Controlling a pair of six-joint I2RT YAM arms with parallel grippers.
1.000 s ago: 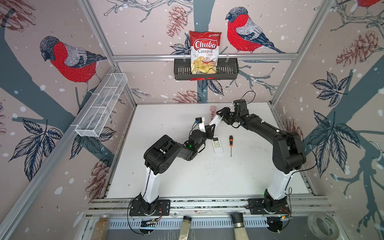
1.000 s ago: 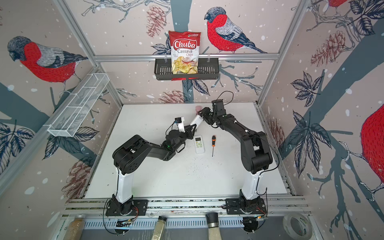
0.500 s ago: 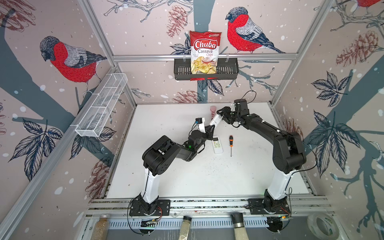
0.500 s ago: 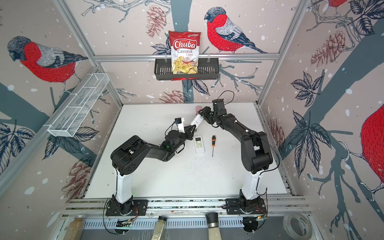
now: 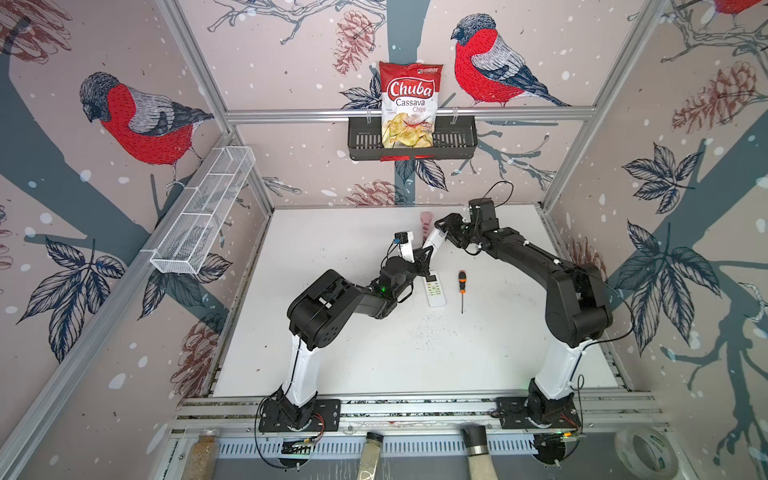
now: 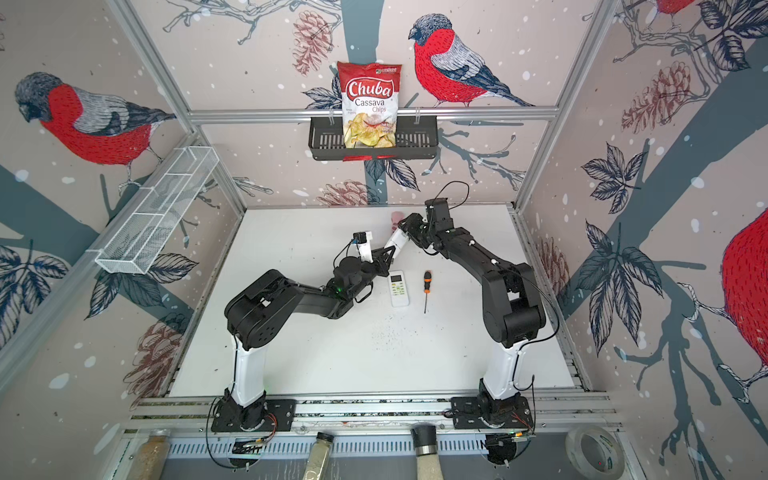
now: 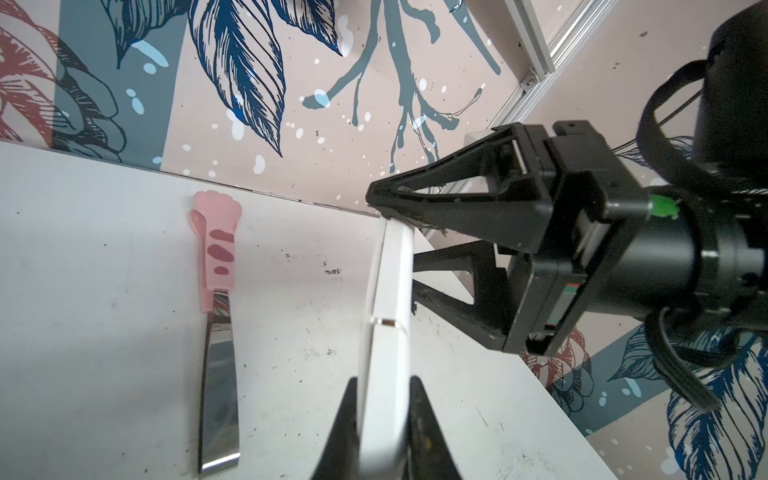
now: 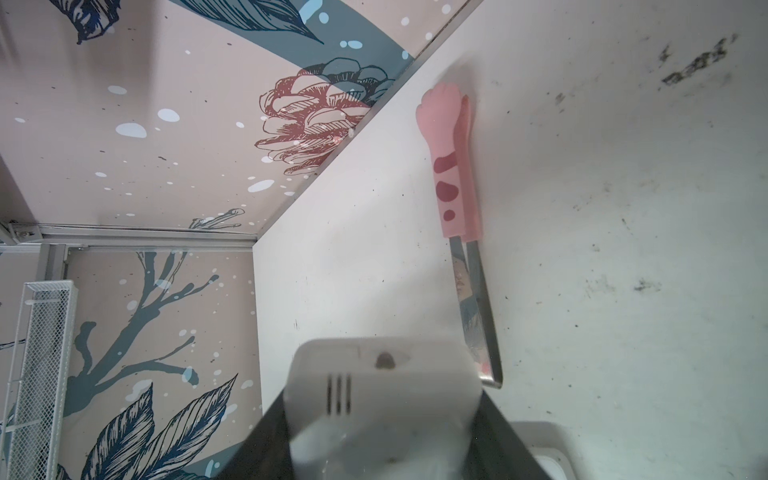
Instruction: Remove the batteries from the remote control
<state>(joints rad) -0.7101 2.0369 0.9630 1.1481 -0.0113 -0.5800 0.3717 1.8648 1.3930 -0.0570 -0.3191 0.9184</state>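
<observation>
A white remote control [image 5: 434,241] [image 6: 397,241] hangs slanted above the table's back middle, held at both ends. My left gripper [image 5: 424,254] [image 7: 384,386] is shut on its lower end, with both fingers pressed against its broad faces [image 7: 390,291]. My right gripper [image 5: 444,232] [image 8: 382,399] is shut on the upper end [image 8: 374,415], across its width. The batteries are hidden. A seam crosses the remote's edge in the left wrist view.
A second white remote [image 5: 435,289] [image 6: 398,289] lies flat just below the left gripper. An orange-and-black screwdriver [image 5: 461,286] lies to its right. Pink-handled metal tongs [image 5: 425,222] [image 7: 216,291] [image 8: 457,199] lie near the back wall. Dark crumbs dot the table [image 5: 432,332].
The left gripper's fingers have closed tighter on the remote's end. Both arms and the remote stay where they were.
</observation>
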